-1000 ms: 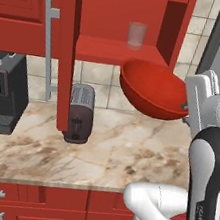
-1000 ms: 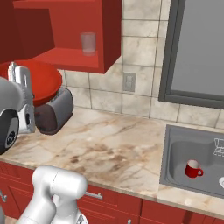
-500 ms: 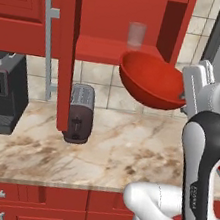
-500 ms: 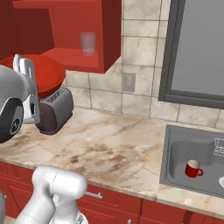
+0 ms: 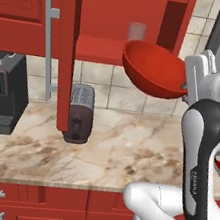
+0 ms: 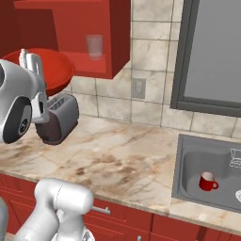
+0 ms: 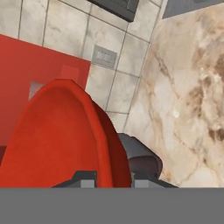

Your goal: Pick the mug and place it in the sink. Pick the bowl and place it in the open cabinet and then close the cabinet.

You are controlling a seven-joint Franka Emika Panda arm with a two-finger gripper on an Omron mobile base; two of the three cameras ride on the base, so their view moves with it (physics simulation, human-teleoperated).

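While held: the bowl (image 5: pixel 155 70) hangs tilted at the cabinet (image 5: pixel 121 22) shelf edge, above the counter (image 5: pixel 115 148)
Jaws: clenched on the bowl's rim
Handling: probably rigid, glossy, slippery; rim pinch seems best
Mug (image 6: pixel 207 181): in the sink (image 6: pixel 188 164)

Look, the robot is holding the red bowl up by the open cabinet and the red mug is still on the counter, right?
Not quite. The gripper does hold the bowl up by the open cabinet, but the mug is not on the counter; it sits in the sink, as the right base view shows.
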